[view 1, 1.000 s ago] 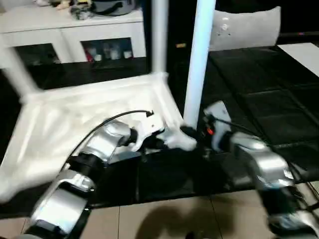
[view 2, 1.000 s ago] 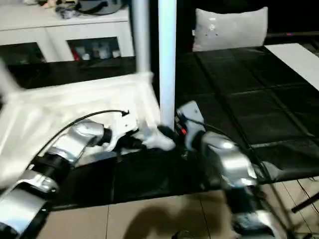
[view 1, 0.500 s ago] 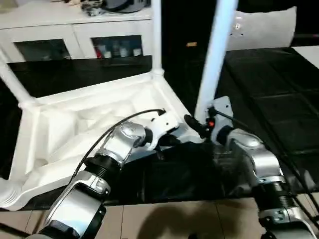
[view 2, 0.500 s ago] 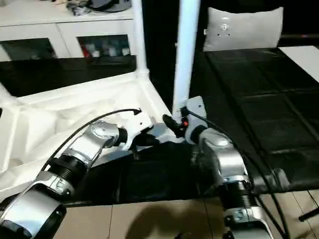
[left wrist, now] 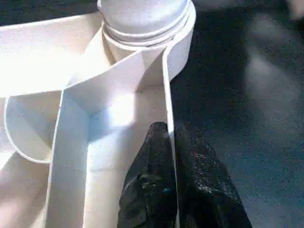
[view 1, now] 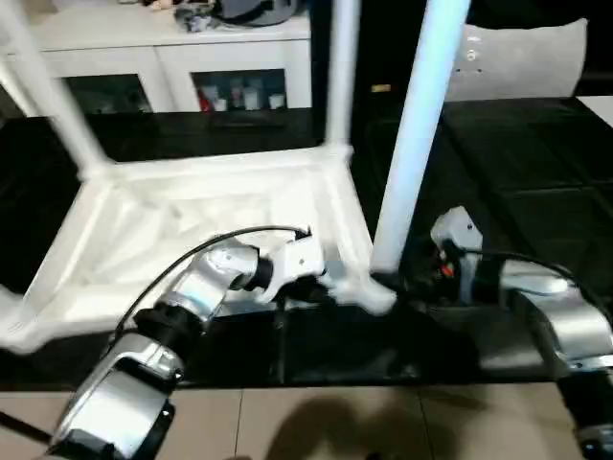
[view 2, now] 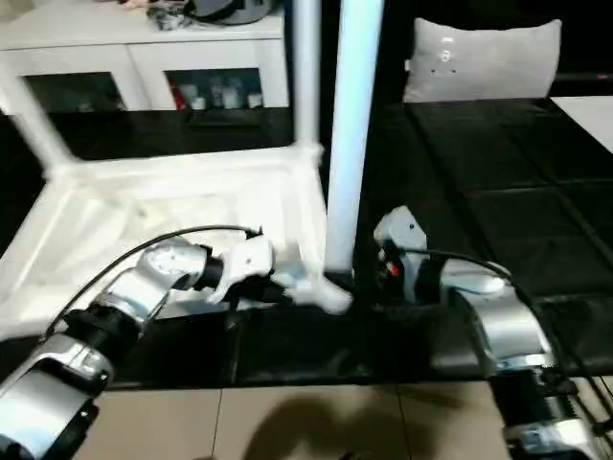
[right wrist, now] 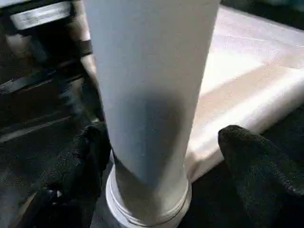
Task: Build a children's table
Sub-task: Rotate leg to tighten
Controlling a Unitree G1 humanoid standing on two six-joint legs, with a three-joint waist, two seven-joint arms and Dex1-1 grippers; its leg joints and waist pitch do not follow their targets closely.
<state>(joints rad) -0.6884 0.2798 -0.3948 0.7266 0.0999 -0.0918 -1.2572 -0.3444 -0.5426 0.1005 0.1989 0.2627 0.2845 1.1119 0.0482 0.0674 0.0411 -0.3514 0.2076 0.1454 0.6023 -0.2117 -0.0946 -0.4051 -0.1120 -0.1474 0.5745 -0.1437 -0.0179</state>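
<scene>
No brand name, label or writing can be read anywhere; there are small marks on the grey cushion (view 2: 484,59) at the back, but they are too small to make out. The work lies on a black, panelled mat (view 2: 498,163) with raised seams, and pale floor tiles (view 1: 316,422) show along its near edge. Behind stands a white cabinet (view 1: 182,57) with glass-fronted compartments holding small items too blurred to identify, and some clutter sits on its top. The children's table (view 1: 192,206) lies upside down on the mat, its ribbed underside facing up, with legs rising from its corner sockets. The near-right leg (view 1: 417,125) stands upright in the corner socket (left wrist: 142,23) nearest the robot's right arm, its collar seated in the round rim. The left end effector (left wrist: 164,185) is pinched closed on the thin outer rim wall (left wrist: 167,95) of the tabletop just beside that socket, one black finger inside the wall and one outside. The right end effector (right wrist: 161,161) is spread wide around the base of the leg, its two black fingers (right wrist: 251,156) on either side of the tube with gaps between, so it grips nothing. Another leg (view 2: 306,72) stands at the far-right corner and another (view 1: 53,91) rises tilted from the far-left corner.
</scene>
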